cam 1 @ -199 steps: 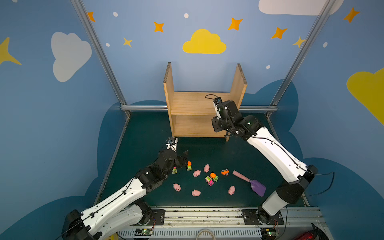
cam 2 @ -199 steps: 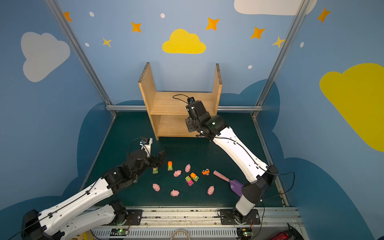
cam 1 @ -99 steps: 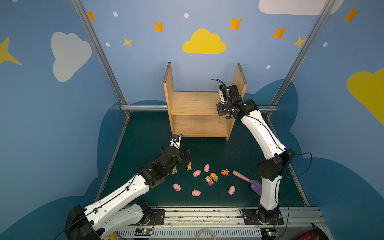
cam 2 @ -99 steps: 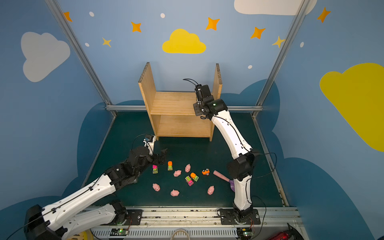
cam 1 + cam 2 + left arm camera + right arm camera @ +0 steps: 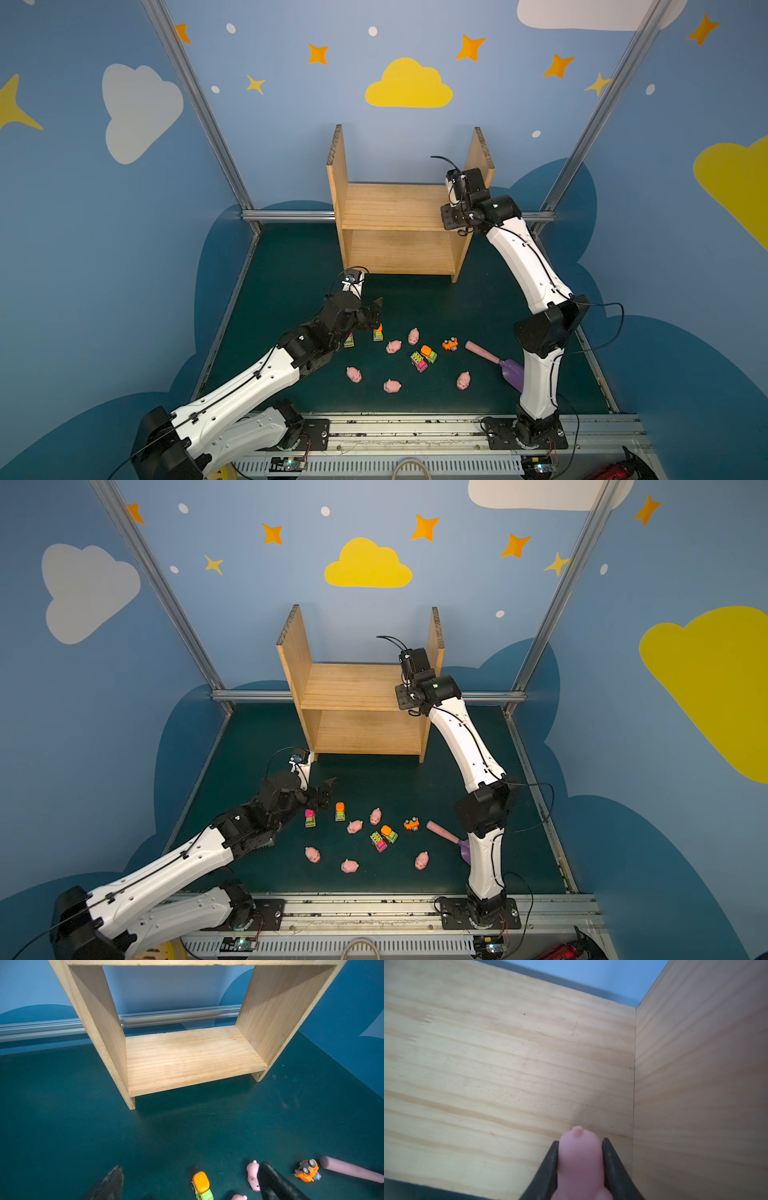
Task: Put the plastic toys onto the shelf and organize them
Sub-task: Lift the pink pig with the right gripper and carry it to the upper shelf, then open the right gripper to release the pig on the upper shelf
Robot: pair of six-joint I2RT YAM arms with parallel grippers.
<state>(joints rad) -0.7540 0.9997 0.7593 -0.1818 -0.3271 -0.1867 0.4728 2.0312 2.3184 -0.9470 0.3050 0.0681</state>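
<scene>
Smooth pink pig pinched in right tool, over grainy pine shelf upper board by right panel, left tool spread wide by orange-topped truck

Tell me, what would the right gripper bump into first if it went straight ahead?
Probably the shelf's upper board, near the side panel. The pink pig held in the right gripper would touch it first; depth is unclear.

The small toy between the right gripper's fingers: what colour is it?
Pale pink; the small rounded plastic toy shows best in the right wrist view.
</scene>
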